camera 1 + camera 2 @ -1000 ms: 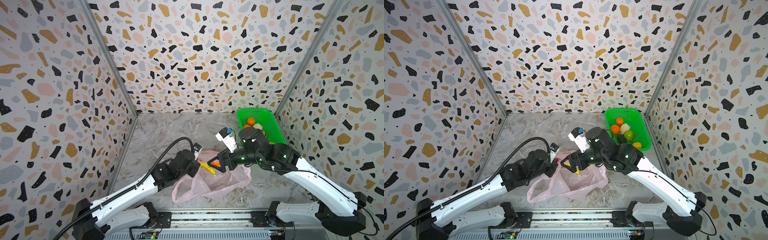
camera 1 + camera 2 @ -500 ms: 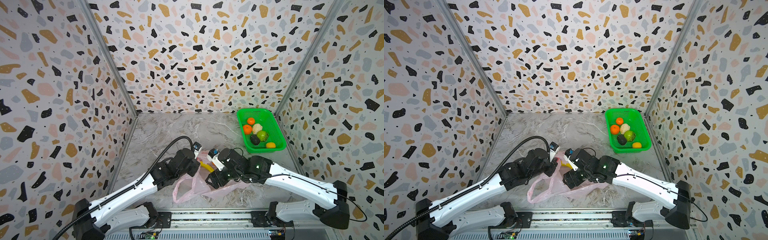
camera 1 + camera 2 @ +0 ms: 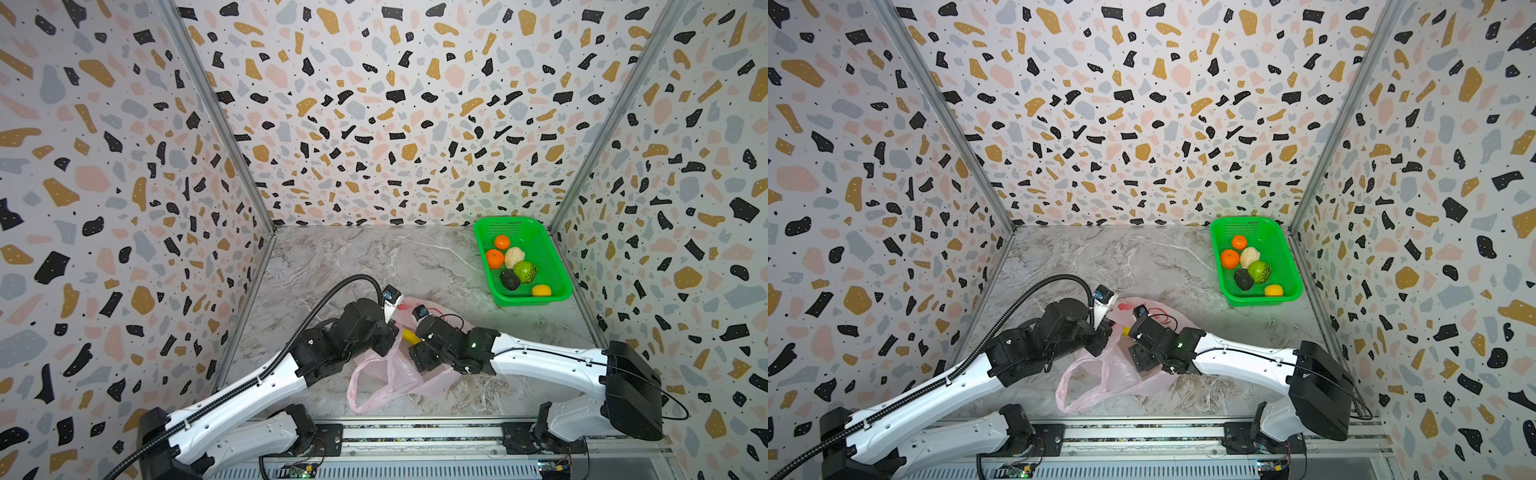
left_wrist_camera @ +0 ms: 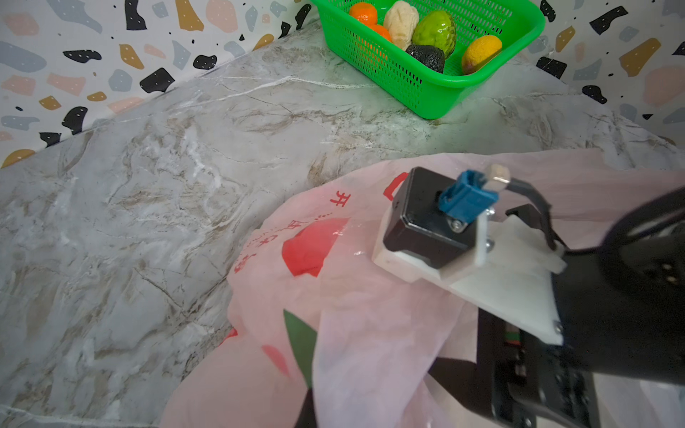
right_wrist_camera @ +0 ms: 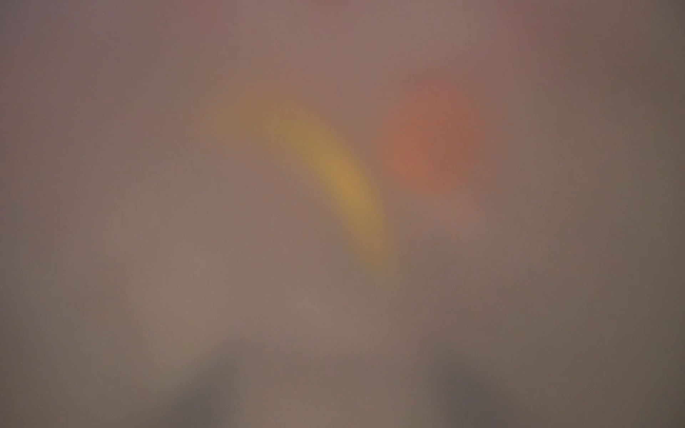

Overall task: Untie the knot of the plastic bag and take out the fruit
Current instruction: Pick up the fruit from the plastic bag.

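- Nearest the viewer, a metal rail (image 3: pixel 415 434) carries the bases of both black-and-white arms.
- Just beyond it, a thin translucent pink plastic bag (image 3: pixel 386 376) with red printed marks lies crumpled on the grey marbled worktop (image 3: pixel 353 266). One loop handle (image 3: pixel 365 395) is seen lying slack and open toward the rail in both top views.
- The left tool (image 3: pixel 390 345) is closed on a bunched edge of the pink plastic bag, and the film is drawn up to it.
- The right tool (image 5: pixel 337 370) is pushed in at the bag from the opposite side. The right wrist view is fogged by film over the lens, so its fingers (image 5: pixel 463 385) are made out only as two dark blurs. They stand well apart with nothing seen between them, so the tool is read as open.
- A curved yellow banana (image 3: pixel 409 336) is seen at the bag's mouth between the two tools. Beside it in the right wrist view is a round orange-red blur (image 5: pixel 433 148) that cannot be identified.
- Well apart, at the far right corner of the worktop, stands a bright green perforated plastic basket (image 3: pixel 528 300).
- From front to back, the basket holds:
  - a small yellow fruit (image 3: pixel 541 290)
  - a dark avocado (image 3: pixel 509 279)
  - a round green fruit (image 3: pixel 525 271)
  - a pale bumpy fruit (image 3: pixel 514 257)
  - an orange tangerine (image 3: pixel 494 258)
  - a second tangerine (image 3: pixel 502 242)
- Terrazzo-patterned walls (image 3: pixel 374 124) close the space behind and at both sides.
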`<state>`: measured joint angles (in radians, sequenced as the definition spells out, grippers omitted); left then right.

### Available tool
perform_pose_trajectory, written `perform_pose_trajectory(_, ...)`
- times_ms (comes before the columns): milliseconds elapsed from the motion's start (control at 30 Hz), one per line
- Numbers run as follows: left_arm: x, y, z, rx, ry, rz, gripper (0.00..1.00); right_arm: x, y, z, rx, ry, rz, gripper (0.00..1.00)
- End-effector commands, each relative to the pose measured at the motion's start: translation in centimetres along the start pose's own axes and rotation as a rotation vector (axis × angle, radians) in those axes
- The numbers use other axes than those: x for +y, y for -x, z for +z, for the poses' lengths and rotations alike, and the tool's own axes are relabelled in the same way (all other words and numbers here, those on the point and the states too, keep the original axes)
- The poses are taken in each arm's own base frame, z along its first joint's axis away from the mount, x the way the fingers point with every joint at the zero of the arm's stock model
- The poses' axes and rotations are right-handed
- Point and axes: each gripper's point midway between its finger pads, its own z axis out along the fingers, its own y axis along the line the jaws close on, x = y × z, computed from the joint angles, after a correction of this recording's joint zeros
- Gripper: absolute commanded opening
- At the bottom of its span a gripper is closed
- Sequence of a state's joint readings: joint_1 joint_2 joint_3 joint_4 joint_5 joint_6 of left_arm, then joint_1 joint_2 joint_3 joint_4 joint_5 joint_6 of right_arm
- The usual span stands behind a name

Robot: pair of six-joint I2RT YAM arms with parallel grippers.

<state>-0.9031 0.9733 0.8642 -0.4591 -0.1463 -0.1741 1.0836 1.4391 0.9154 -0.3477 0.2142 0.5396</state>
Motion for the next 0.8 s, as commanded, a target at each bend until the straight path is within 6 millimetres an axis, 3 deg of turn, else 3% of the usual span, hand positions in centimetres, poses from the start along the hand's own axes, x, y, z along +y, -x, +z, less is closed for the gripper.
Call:
perform_pose_trajectory(0, -0.8, -1.7, 0.2, 0.023, -0.032, 0.0, 0.0, -2.4, 2.2, -0.4, -0.075, -0.062, 0.078, 0.81)
perform_pose_trajectory(100, -0.8, -1.7, 0.0, 0.0, -0.017, -0.011, 0.0, -4.1, 1.8, -0.5, -0.058, -0.099, 0.102, 0.83)
perform_pose_trajectory(167, -0.8, -1.9, 0.3, 0.009, -0.018, -0.017, 0.0, -3.9, 2.4, -0.9, -0.08, -0.054, 0.122, 0.83)
perform_pose_trajectory(267, -1.4, -2.4, 0.9, 0.04, -0.038, -0.012, 0.0, -1.9, 3.9, -1.3, -0.108, 0.055, 0.119, 0.84)
perform_pose_trajectory(400, -1.0, -2.6, 1.1, 0.031, -0.01, -0.025, 0.0, 0.5, 4.4, 0.0, -0.071, 0.161, 0.119, 0.84)
perform_pose_trajectory(500, -0.5, -2.8, 1.3, 0.027, 0.014, -0.04, 0.0, 1.3, 5.2, 0.7, -0.097, 0.196, 0.141, 0.84)
perform_pose_trajectory(767, -1.6, -3.5, 2.3, 0.039, -0.04, -0.062, 0.0, -1.2, 8.5, 3.2, -0.206, 0.127, 0.216, 0.94)
